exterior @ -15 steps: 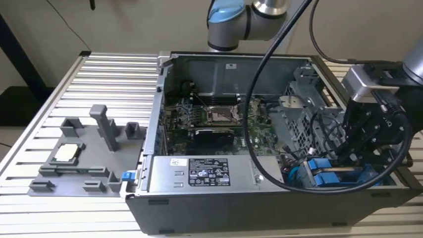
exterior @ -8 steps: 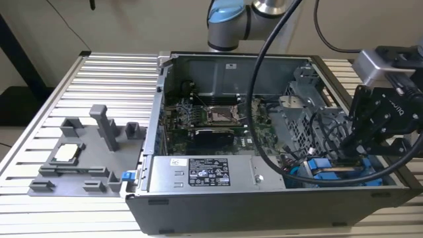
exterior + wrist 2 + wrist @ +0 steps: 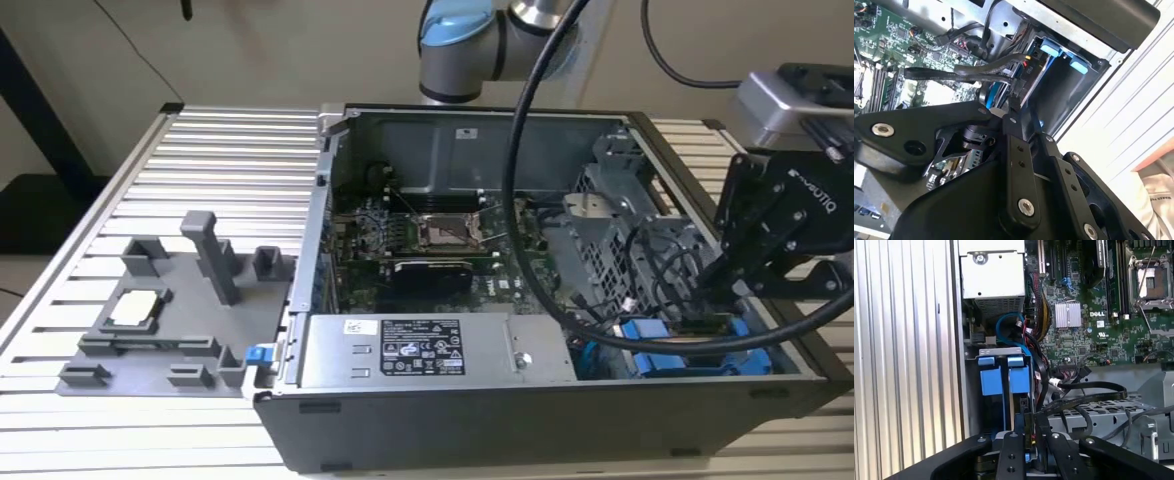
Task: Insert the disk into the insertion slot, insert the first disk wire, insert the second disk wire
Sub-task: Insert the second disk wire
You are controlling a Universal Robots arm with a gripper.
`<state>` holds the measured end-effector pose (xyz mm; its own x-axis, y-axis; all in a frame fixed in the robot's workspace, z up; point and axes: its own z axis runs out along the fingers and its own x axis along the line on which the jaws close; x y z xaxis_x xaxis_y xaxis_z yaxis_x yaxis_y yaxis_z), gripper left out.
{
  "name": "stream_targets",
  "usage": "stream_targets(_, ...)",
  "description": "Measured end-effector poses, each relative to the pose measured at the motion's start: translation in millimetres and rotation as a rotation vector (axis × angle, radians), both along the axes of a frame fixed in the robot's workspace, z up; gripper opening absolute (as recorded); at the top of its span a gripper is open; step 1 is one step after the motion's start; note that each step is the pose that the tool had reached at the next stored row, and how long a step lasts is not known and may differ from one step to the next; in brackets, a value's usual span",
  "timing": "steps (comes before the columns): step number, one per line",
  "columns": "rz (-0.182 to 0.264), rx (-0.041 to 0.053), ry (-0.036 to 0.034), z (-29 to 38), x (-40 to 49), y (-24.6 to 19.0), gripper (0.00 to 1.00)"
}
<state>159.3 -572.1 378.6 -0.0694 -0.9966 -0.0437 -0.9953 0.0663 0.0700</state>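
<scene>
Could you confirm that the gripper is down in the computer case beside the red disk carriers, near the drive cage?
Not quite: the disk carriers are blue, not red, as the first wrist view shows. The gripper is indeed down in the case beside them, near the drive cage.

Disk [image 3: 1019, 380] mostly hidden in its slot [image 3: 999, 351]; gripper [image 3: 1030, 440] fingertips behind cables [image 3: 1089, 390].

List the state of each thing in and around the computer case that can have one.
Computer case: side panel off, interior exposed.
Disk: seated in the insertion slot, blue carrier tabs showing.
Claw: fingers close together at a connector by the disk.
Motherboard: CPU socket bare.
</scene>
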Motion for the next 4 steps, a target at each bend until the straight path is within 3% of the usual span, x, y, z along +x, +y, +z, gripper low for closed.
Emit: stream_targets(4,0.0,-0.0003,0.0,0.4,0.0,0.0,0.24)
